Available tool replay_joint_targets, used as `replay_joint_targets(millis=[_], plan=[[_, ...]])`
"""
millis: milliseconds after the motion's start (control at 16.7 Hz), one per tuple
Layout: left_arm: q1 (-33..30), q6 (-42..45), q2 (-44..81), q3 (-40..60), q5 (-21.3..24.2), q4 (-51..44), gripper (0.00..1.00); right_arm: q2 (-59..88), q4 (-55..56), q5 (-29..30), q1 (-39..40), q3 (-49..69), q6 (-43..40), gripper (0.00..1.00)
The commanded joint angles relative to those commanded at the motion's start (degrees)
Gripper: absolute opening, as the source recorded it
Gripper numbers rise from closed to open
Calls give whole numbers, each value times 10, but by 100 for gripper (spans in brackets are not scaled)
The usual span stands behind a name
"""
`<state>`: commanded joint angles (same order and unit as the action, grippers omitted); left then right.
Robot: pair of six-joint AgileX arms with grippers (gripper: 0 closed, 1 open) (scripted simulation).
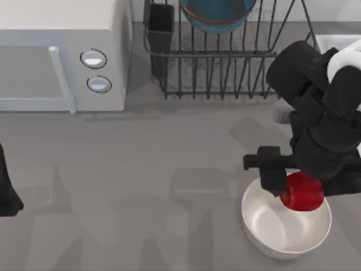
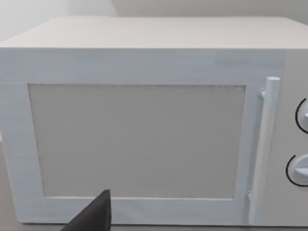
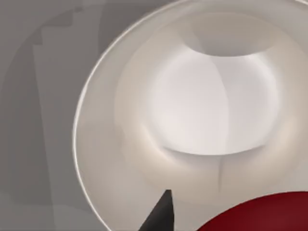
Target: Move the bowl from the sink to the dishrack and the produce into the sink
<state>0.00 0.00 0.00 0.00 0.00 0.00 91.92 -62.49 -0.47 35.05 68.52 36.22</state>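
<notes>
The teal-blue bowl (image 1: 217, 14) with its red-orange rim line stands in the dark wire dishrack (image 1: 225, 73) at the back of the table. A corner of the white sink (image 1: 338, 40) shows at the back right, partly hidden behind my right arm. The glossy red produce (image 1: 304, 195) (image 3: 260, 214) hangs over the far right rim of a plain white bowl (image 1: 282, 226), with my right gripper (image 1: 290, 186) shut on it. One dark fingertip (image 3: 163, 211) shows beside the produce in the right wrist view. My left gripper (image 1: 7, 195) is parked at the table's left edge.
A white microwave (image 1: 56, 51) (image 2: 144, 134) with two round knobs and a bar handle stands at the back left. The dishrack's black utensil cup (image 1: 161, 25) is at its left corner. The white bowl's inside (image 3: 202, 110) holds nothing.
</notes>
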Motion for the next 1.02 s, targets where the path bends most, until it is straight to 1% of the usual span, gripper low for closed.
replay_joint_targets(millis=[240,420,600,840,1020], plan=[[0,0,0,0,0,0,100,3,17,-4,-10,-7,-6,0],[0,0,0,0,0,0,100,4,81,-20,-53,-21,-34,0],[0,0,0,0,0,0,100,-6,194,-43,-115,-37,-72,0],[0,0,0,0,0,0,100,-33,399,-82,-215,-75,-122,0],[0,0,0,0,0,0,100,-39,522,-113,-284,-106,-149,0]])
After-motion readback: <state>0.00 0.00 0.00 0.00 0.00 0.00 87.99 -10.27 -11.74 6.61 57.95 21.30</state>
